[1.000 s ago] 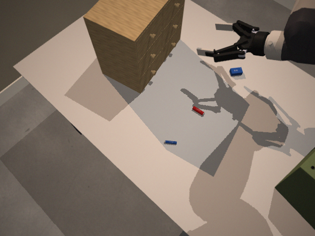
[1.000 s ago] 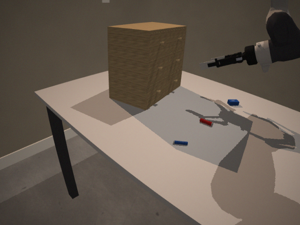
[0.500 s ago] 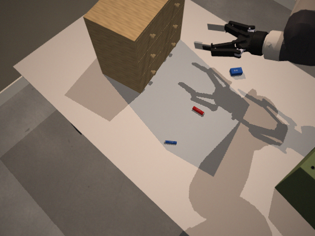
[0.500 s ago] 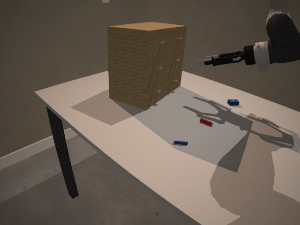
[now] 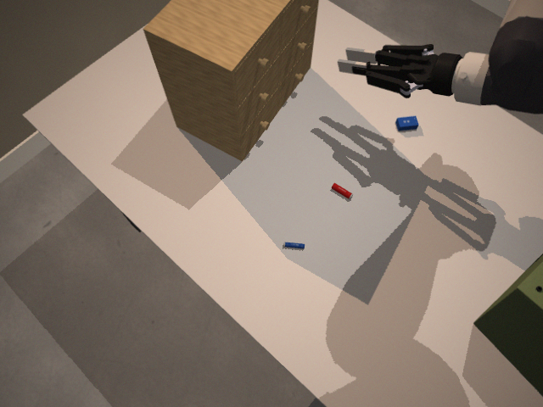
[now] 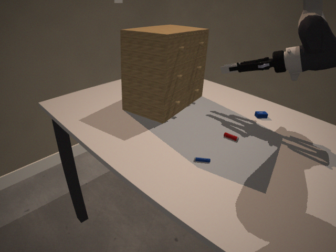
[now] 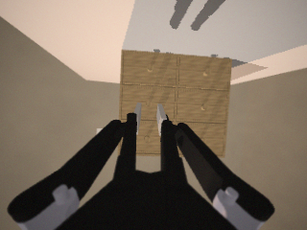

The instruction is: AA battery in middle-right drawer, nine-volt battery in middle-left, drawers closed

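Observation:
The small wooden chest (image 5: 237, 74) stands at the table's back, with two columns of three drawers, all pushed in. It also shows in the exterior view (image 6: 164, 70) and the wrist view (image 7: 175, 103). The red AA battery (image 5: 341, 190) lies on the table in front of the chest. The blue nine-volt battery (image 5: 406, 123) lies further right. My gripper (image 5: 350, 61) hovers level in the air, some way off the drawer fronts and pointing at them. Its fingers stand close together with a narrow gap and nothing between them.
A slim blue cylinder (image 5: 293, 245) lies nearer the table's front edge, left of the AA battery. A dark green box (image 5: 517, 320) stands at the right edge of the top view. The table edge runs close behind the chest.

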Robot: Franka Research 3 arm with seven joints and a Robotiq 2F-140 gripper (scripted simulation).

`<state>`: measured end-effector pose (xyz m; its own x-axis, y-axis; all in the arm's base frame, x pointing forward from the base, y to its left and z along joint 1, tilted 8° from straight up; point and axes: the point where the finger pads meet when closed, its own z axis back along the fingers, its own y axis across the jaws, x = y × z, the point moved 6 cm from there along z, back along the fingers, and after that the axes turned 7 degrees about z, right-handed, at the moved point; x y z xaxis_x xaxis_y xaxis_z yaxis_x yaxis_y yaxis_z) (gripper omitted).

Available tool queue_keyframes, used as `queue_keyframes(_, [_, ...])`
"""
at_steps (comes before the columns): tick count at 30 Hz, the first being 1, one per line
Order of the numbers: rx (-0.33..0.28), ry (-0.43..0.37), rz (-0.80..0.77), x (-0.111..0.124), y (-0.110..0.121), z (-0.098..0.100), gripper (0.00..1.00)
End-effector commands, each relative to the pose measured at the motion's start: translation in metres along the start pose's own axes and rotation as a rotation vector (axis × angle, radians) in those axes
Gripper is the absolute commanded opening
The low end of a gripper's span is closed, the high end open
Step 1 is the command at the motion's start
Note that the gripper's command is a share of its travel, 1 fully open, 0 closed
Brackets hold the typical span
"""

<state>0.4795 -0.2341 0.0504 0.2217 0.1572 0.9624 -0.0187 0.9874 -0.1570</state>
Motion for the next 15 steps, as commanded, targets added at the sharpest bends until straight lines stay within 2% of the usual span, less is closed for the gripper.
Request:
queue_keyframes(1, [-0.002,-0.004,0.009,0.001,-0.001,-0.001,0.2])
queue_keyframes(8, [-0.002,-0.004,0.009,0.001,-0.001,-0.005,0.2])
queue_keyframes(15, [-0.002,-0.004,0.009,0.002,-0.001,-0.022,0.2])
